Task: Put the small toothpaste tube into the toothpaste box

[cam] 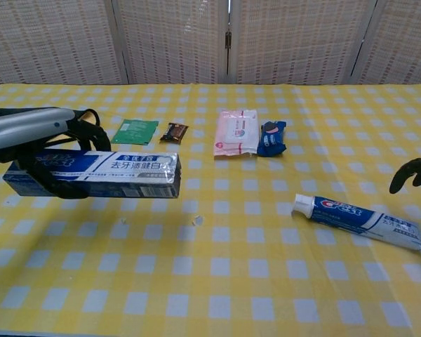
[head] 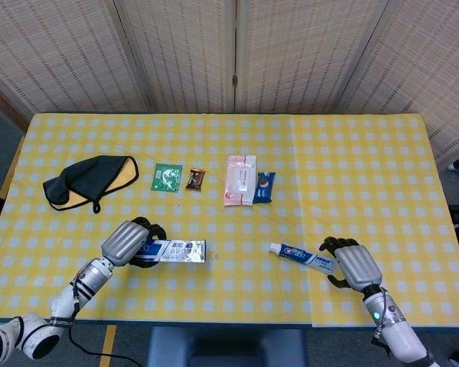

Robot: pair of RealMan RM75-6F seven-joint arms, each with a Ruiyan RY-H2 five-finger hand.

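Observation:
My left hand [head: 126, 242] grips the blue and white toothpaste box [head: 176, 250] at its left end. In the chest view the box [cam: 91, 172] hangs level above the yellow checked table, its open end pointing right, with my left hand [cam: 28, 132] wrapped over it. The small toothpaste tube [head: 302, 257] lies flat at the front right, cap to the left. In the chest view the tube [cam: 358, 221] lies untouched. My right hand [head: 348, 264] hovers at the tube's crimped tail, fingers [cam: 412, 172] bent downward above it, holding nothing.
At mid-table lie a green packet [head: 167, 176], a brown snack [head: 196, 179], a pink wipes pack [head: 240, 180] and a blue packet [head: 265, 186]. A dark cloth with yellow lining [head: 88, 180] sits at the left. The table's front edge [head: 237, 324] is close to both hands.

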